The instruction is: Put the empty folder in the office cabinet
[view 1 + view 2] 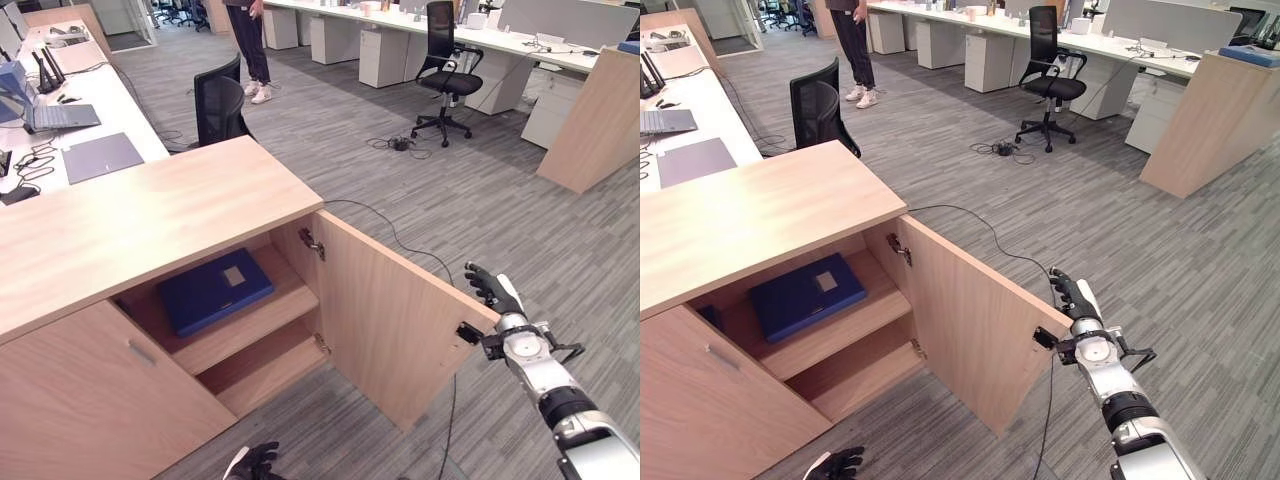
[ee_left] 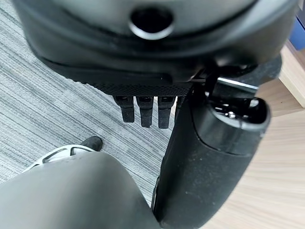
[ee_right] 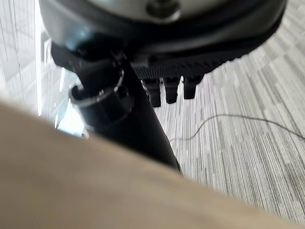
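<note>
At far left a long white tabletop [image 1: 130,125] carries a laptop [image 1: 55,115] and a grey pad [image 1: 100,155]; its near end is cut off by the cabinet [image 1: 150,215] top. A black chair [image 1: 218,105] stands behind the cabinet, half hidden by it. The cabinet's left door [image 1: 90,400] is closed. Its right door [image 1: 395,320] stands wide open, swung out toward the camera.

The blue folder [image 1: 215,290] lies flat on the upper shelf [image 1: 255,325] inside the open compartment, a pale label on its cover. Its back edge is in plain view below the cabinet top. The lower shelf beneath is partly visible, the rest hidden by the closed door and the open one.

The left hand [image 1: 255,463] peeks in at the bottom edge of the eye views, low by the cabinet's foot and mostly cut off. In the left wrist view its fingers [image 2: 145,109] hang fairly straight over the carpet and hold nothing.

The right hand [image 1: 1070,292] sits at the free outer edge of the open door, near its top corner. In the right wrist view its fingers [image 3: 169,89] point straight out past the door's edge, which blurs across the foreground; the thumb lies along the wood. Whether it presses the door is hard to tell.

Far back, a person [image 1: 250,45] stands cut off above the waist, and another chair [image 1: 445,75] sits by white desks [image 1: 400,35]
</note>
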